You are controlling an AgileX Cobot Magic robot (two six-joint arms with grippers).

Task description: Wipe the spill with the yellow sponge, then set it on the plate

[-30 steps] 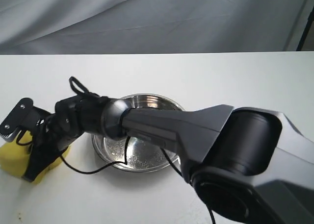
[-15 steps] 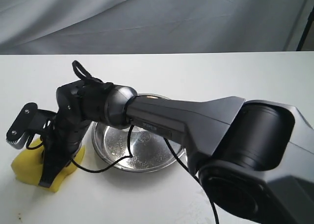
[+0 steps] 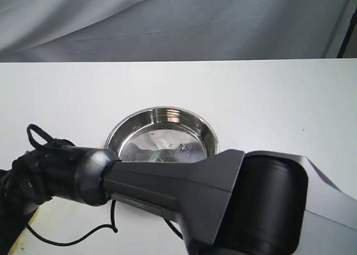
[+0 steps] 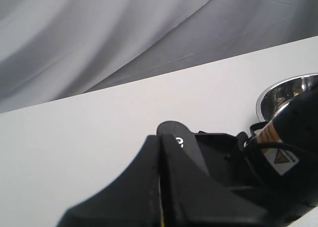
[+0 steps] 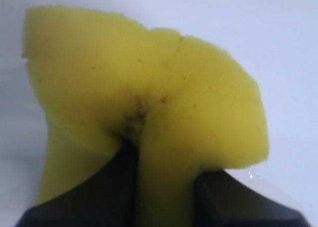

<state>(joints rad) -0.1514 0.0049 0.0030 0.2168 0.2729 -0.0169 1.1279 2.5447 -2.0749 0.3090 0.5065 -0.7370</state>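
The yellow sponge [image 5: 149, 88] is clamped and buckled between the jaws of the right gripper [image 5: 164, 187], low at the left of the plate [image 3: 207, 133]; the jaws of the left gripper [image 4: 160, 182] are seen pressed together, empty. Since half a second ago the right arm [image 3: 167, 182] has been swung lower, so the back part of the plate is uncovered. A yellow-triangle warning sticker [image 4: 279, 158] is seen on that arm, its text unreadable

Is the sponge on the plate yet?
Not on it. The plate shows no sponge inside; the yellow sponge is pinched in the right gripper.
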